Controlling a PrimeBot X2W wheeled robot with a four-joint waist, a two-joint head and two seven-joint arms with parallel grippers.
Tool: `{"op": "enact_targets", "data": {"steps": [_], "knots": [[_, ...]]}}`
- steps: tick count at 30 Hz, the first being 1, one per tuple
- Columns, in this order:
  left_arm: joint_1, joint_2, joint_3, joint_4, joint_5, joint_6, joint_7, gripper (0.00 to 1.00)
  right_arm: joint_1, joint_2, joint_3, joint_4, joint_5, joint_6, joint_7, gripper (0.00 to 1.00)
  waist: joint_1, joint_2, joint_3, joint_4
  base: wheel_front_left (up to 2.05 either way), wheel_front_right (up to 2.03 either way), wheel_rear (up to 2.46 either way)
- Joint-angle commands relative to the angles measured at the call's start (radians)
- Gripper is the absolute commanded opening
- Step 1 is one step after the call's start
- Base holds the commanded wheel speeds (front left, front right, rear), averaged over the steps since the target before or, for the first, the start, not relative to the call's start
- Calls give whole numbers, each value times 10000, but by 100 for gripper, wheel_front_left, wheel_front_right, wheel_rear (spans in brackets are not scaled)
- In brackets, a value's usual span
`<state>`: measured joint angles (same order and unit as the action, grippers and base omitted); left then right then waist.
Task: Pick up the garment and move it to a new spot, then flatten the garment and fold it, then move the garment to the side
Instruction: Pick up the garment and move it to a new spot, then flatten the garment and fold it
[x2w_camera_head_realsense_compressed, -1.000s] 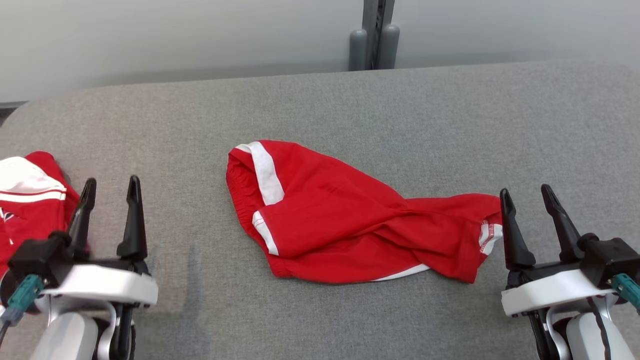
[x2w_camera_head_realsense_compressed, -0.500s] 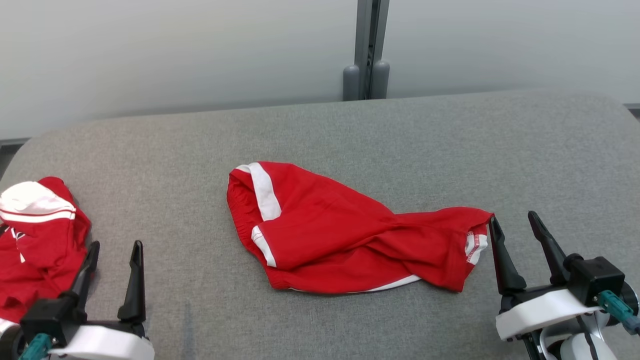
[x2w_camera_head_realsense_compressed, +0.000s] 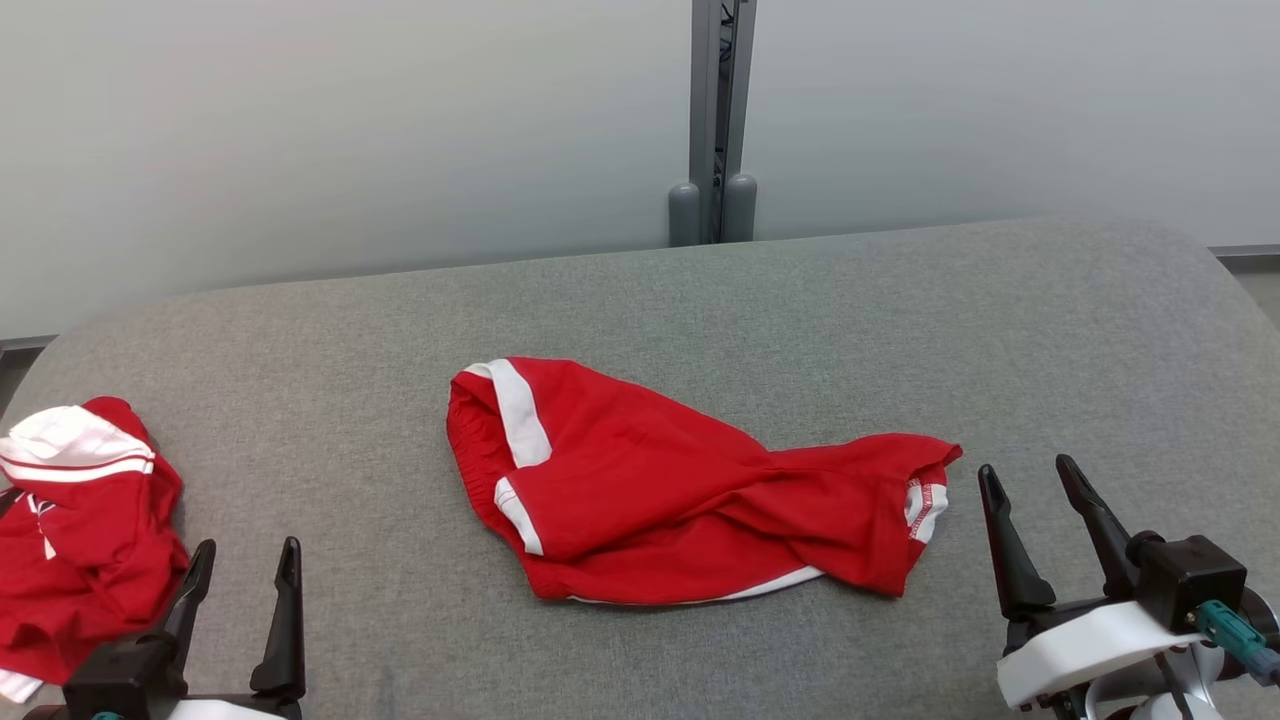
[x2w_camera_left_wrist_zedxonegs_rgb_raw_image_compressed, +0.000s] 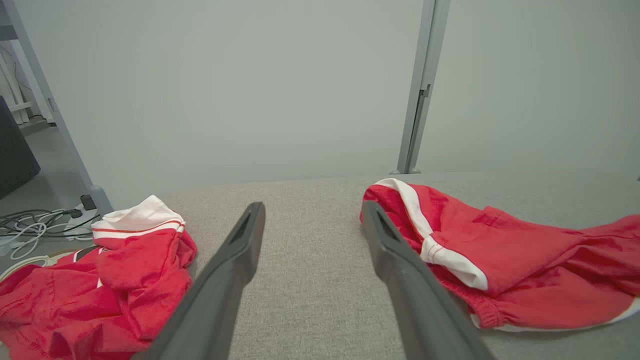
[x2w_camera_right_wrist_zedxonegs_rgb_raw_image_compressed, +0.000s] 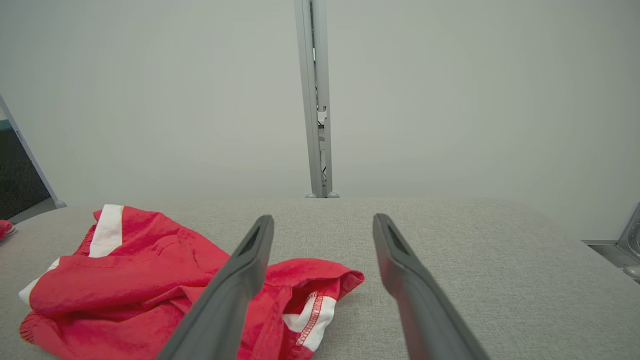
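**Head view, read from left to right, with the two wrist views.** At the far left edge of the grey fabric-covered table (x2w_camera_head_realsense_compressed: 700, 290) we find a red-and-white garment (x2w_camera_head_realsense_compressed: 80, 520). It is crumpled into a heap, with its white panel at the far end. Just to its right, at the lower left, the left gripper (x2w_camera_head_realsense_compressed: 248, 547) points away from the robot. Its two dark fingers stand apart with nothing between them — released, and clear of any cloth. In the left wrist view the left gripper (x2w_camera_left_wrist_zedxonegs_rgb_raw_image_compressed: 314, 207) frames bare grey fabric, with the red-and-white garment (x2w_camera_left_wrist_zedxonegs_rgb_raw_image_compressed: 115, 280) on one side and the red shorts (x2w_camera_left_wrist_zedxonegs_rgb_raw_image_compressed: 500, 250) on the other. A tangle of cables (x2w_camera_left_wrist_zedxonegs_rgb_raw_image_compressed: 35, 225) lies on the floor past the table's left end.

At the middle of the table we mark the task's own thing, the red shorts (x2w_camera_head_realsense_compressed: 680, 490). They lie loose on the surface and are not flat. The gathered waistband faces left, with a white side stripe beside it. The body twists into folds toward the right and ends in a leg opening with a white patch. A thin white edge shows under the near side.

At the lower right we see the right gripper (x2w_camera_head_realsense_compressed: 1026, 467), near the leg opening but apart from it — fingers spread, holding nothing. In the right wrist view one finger of the right gripper (x2w_camera_right_wrist_zedxonegs_rgb_raw_image_compressed: 324, 219) crosses in front of the shorts' hem and the other lies over bare table. Behind the table stands a pale partition wall with a grey metal post (x2w_camera_head_realsense_compressed: 712, 120).
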<state>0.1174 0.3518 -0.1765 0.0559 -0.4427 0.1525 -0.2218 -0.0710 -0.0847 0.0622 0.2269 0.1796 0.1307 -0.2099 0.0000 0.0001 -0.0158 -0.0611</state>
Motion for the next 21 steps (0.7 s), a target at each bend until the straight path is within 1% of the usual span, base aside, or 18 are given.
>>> {"op": "enact_targets", "data": {"steps": [1,8,21], "knots": [[60,23,24,-59,-44,78,7,100,86,-26,-45,-40,52,1,30,100,0,-1,-17,-7,0,0,0],[124,27,22,-117,-69,249,111,100,100,10,-31,9,88,1,53,100,0,-1,-62,-6,0,0,0],[48,46,-39,-87,-151,318,174,100,-19,-2,70,103,160,1,50,100,0,-1,-48,66,0,0,0]]}}
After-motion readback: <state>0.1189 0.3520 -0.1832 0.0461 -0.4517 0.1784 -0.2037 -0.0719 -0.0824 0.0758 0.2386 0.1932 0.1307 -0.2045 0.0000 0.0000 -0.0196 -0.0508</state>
